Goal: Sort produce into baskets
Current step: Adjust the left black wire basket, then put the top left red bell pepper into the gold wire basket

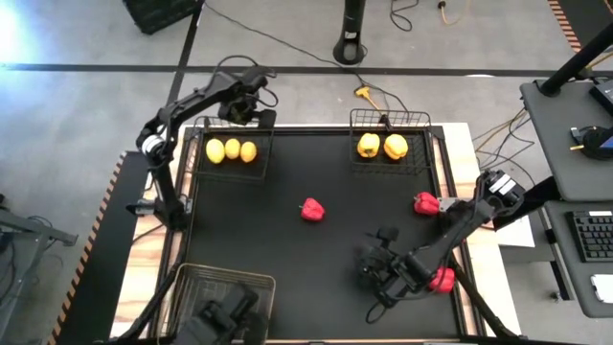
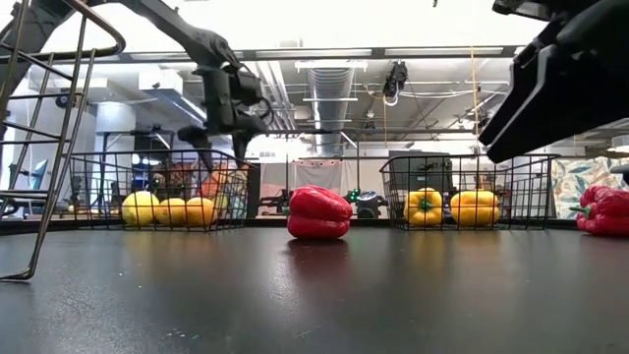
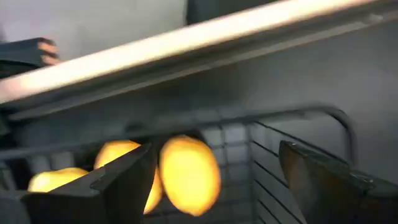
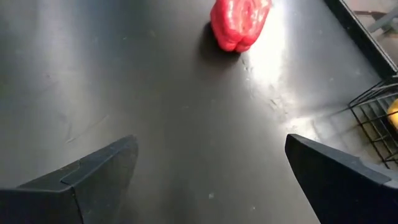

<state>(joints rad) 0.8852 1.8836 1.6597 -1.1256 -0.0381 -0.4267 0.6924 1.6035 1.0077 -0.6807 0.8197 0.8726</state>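
Three yellow-orange citrus fruits (image 1: 232, 150) lie in the far-left wire basket (image 1: 263, 163). Two yellow peppers (image 1: 381, 146) lie in the far-right basket (image 1: 388, 117). A third basket (image 1: 192, 278) stands at the near left. Three red peppers rest on the black table: one at the middle (image 1: 312, 209), one by the right edge (image 1: 426, 203), one at the near right (image 1: 442, 280). My left gripper (image 1: 251, 110) hangs open and empty over the far-left basket's far side, with the citrus (image 3: 186, 174) below it. My right gripper (image 1: 378, 273) is open and empty, low over the table at the near right, facing the middle pepper (image 4: 239, 23).
The table's right edge and a wooden border (image 1: 479, 192) run close to the right arm. The far-right basket's corner (image 4: 376, 115) shows in the right wrist view. Bare black table (image 1: 287, 249) lies between the middle pepper and the near-left basket.
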